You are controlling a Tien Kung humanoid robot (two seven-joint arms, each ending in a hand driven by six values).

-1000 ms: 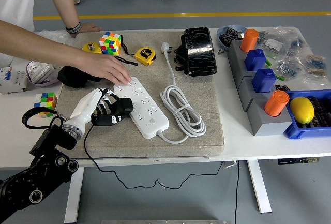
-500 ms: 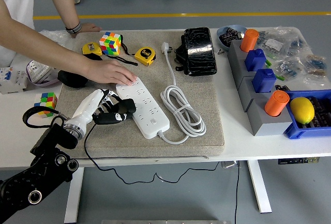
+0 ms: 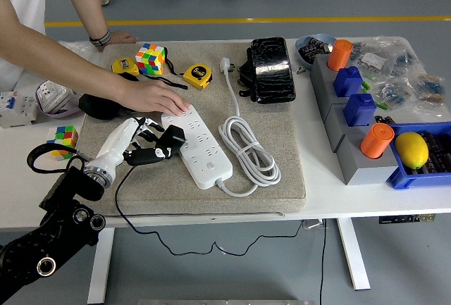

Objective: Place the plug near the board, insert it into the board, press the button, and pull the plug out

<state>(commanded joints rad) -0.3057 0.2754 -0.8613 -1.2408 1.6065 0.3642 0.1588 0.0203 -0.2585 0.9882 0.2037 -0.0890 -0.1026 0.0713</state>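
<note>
A white power strip (image 3: 199,146) lies slantwise on the grey mat (image 3: 275,136). My left hand (image 3: 151,144) comes in from the lower left and is shut on a black plug (image 3: 172,138), which sits at the strip's left edge, touching or just above it. The plug's black cable (image 3: 134,213) trails down over the mat's front edge. A person's hand (image 3: 153,96) presses flat on the strip's far end. The strip's white cord (image 3: 246,150) lies coiled to its right, ending in a white plug (image 3: 225,64). My right hand is out of view.
Two yellow tape measures (image 3: 197,75), a Rubik's cube (image 3: 150,58) and a black pouch (image 3: 271,69) lie at the mat's back. Another cube (image 3: 62,138) sits at the left. Grey blocks with orange and blue pieces (image 3: 352,108) and a blue bin with a lemon (image 3: 411,149) stand right.
My left hand has carried the black plug up and to the right, from beside the strip's middle to its left edge. The person's hand has stayed on the strip's far end.
</note>
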